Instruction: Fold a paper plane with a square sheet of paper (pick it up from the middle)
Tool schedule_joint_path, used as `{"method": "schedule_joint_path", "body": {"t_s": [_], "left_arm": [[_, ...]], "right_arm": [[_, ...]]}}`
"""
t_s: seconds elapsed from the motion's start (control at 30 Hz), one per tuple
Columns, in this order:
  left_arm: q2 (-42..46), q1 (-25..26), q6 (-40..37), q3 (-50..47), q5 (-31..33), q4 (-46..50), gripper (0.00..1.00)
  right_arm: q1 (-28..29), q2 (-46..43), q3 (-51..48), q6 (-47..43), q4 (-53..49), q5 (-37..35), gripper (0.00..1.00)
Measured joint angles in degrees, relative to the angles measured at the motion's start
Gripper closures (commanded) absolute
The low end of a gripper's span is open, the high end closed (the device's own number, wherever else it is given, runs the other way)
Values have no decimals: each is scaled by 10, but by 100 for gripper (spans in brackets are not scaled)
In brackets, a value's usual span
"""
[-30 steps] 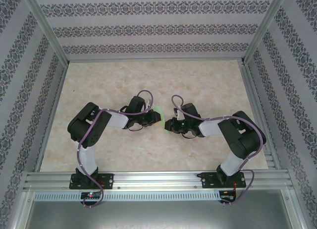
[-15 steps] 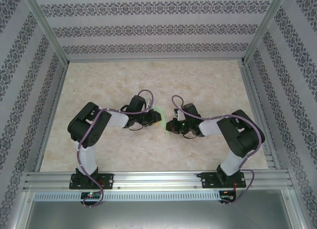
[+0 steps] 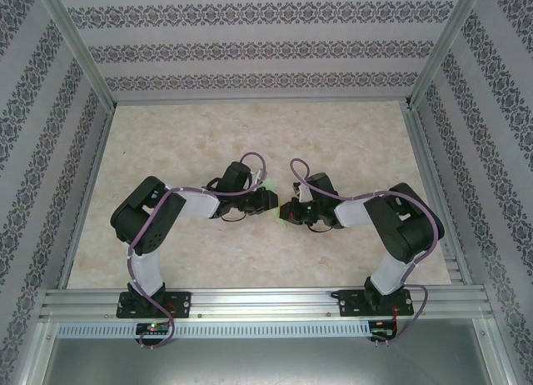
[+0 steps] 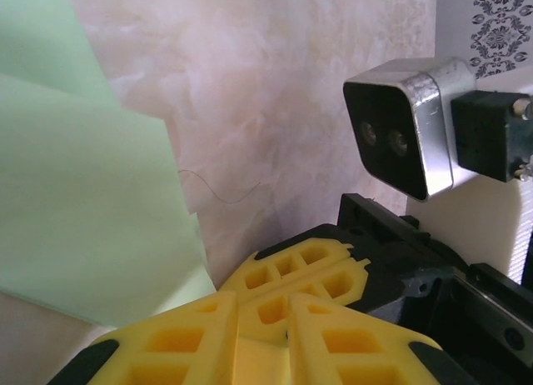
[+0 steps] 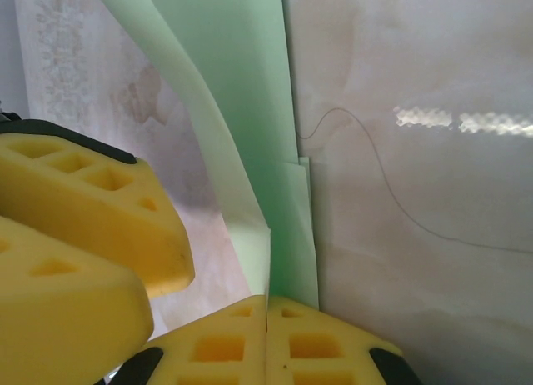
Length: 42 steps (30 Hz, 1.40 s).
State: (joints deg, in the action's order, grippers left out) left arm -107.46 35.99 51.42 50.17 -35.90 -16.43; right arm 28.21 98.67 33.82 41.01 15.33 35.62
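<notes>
Right end effector (image 5: 266, 306): just pinched shut on folded square sheet of paper (image 5: 241, 85); left end effector (image 4: 258, 339): hold cannot be told; creasing likely next.

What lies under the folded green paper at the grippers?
Marbled table shows beside the green paper, whose lower edge runs into the shut right gripper. Whatever lies directly beneath its folded layers is covered, as is the pinched edge.

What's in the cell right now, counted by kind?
Arms: 2 (left arm, right arm)
Pincers: 2 (left pincer, right pincer)
Paper: 1 (green paper)
Total: 5
</notes>
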Motion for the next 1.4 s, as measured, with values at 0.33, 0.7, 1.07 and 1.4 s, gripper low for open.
{"method": "schedule_joint_path", "body": {"t_s": [0.33, 0.7, 1.07, 1.4], "left_arm": [[-12, 0, -10, 10, 35, 50, 80], [-21, 0, -15, 23, 41, 72, 81], [-22, 0, -15, 24, 41, 74, 81], [-23, 0, -15, 29, 43, 83, 81]], "right_arm": [[-2, 1, 6, 0, -9, 6, 89], [-2, -20, 9, -7, -60, 5, 86], [-2, -26, 2, -18, -81, 5, 92], [10, -52, 17, -46, -151, -30, 85]]}}
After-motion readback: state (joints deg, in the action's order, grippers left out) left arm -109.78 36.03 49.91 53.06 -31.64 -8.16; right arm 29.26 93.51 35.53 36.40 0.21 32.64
